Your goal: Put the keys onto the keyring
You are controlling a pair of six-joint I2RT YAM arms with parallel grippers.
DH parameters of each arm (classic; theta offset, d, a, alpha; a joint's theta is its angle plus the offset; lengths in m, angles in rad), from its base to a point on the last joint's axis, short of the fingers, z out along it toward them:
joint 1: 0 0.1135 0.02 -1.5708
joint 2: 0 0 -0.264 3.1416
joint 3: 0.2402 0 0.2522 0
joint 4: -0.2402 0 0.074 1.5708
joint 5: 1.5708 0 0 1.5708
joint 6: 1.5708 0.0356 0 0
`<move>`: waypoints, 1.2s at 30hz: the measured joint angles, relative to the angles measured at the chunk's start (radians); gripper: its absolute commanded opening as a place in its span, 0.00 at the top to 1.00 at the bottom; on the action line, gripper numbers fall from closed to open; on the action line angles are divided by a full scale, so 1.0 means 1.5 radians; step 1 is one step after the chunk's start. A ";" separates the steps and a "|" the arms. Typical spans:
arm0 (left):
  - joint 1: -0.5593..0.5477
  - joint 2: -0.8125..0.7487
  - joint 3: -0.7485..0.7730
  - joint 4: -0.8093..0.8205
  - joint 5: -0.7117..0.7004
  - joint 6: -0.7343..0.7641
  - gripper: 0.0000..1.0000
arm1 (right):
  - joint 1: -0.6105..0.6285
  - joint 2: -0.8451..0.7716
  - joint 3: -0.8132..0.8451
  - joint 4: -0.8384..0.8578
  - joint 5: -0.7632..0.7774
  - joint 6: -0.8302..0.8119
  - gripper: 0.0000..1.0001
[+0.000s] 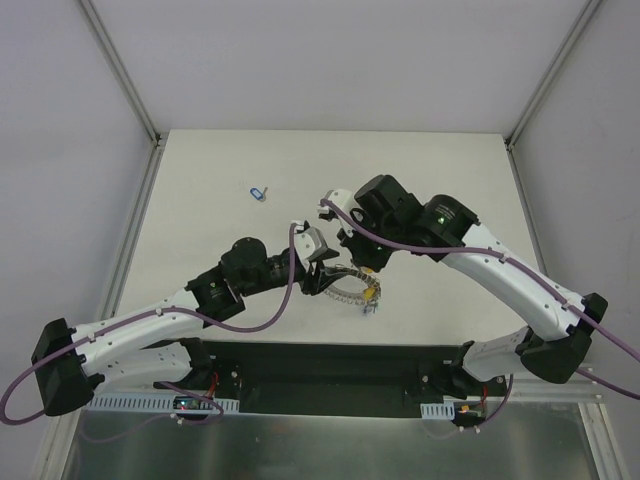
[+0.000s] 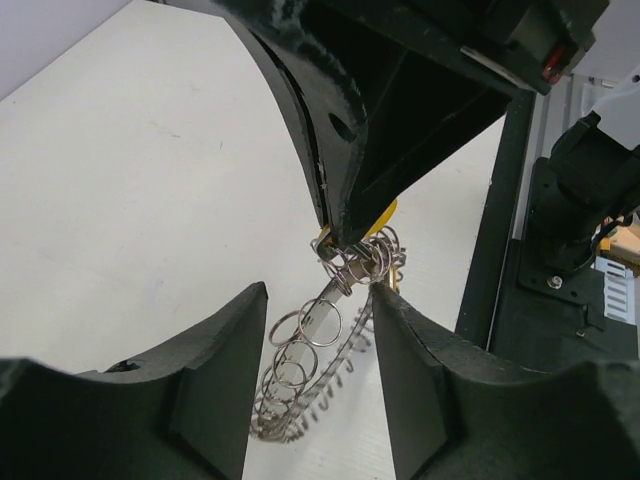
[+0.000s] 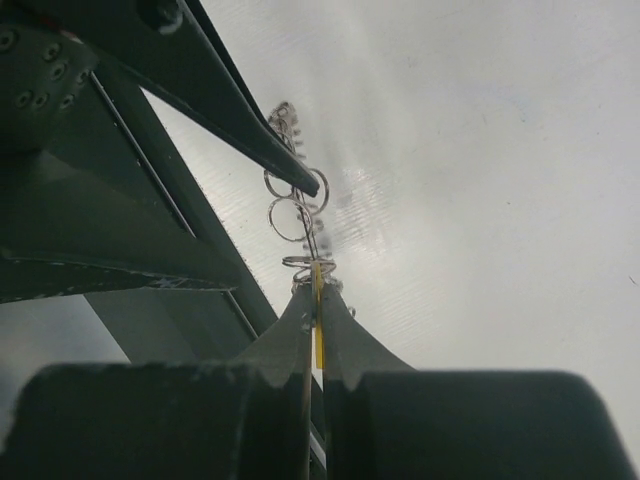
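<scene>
The keyring [image 2: 300, 370], a grey disc edged with silvery wire loops, hangs tilted above the table in front of the arm bases [image 1: 350, 291]. My right gripper [image 3: 317, 290] is shut on a yellow-tagged key [image 3: 318, 335] at the ring's upper edge; the same grip shows in the left wrist view, the right gripper [image 2: 335, 235] coming down from above. My left gripper [image 2: 318, 300] is open and straddles the ring. Its right fingertip [image 2: 385, 300] touches the ring's edge, and the left finger stands a little apart. A blue-tagged key [image 1: 259, 192] lies alone on the far left of the table.
Both arms meet over the near middle of the white table [image 1: 450, 170]. A black base plate [image 1: 330, 365] runs along the table's near edge, and grey walls enclose the far and side edges.
</scene>
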 measured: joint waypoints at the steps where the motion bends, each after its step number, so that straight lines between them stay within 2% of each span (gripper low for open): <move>1: 0.000 0.007 0.003 0.001 0.000 -0.006 0.55 | 0.000 0.000 0.003 0.000 0.003 0.006 0.99; 15: 0.000 0.041 0.005 0.004 -0.014 -0.024 0.70 | 0.009 0.005 0.020 -0.004 0.030 0.046 0.99; 27: 0.000 0.059 0.012 0.024 -0.010 -0.024 0.70 | 0.019 0.020 0.032 -0.007 0.037 0.072 0.99; 30: 0.000 0.059 0.014 0.031 -0.004 -0.024 0.71 | 0.023 0.021 0.033 -0.007 0.037 0.077 0.99; 31: 0.000 0.060 0.014 0.032 -0.002 -0.024 0.75 | 0.023 0.021 0.033 -0.007 0.037 0.078 0.99; 36: 0.000 0.061 0.014 0.033 0.002 -0.025 0.74 | 0.024 0.023 0.038 -0.009 0.040 0.080 0.99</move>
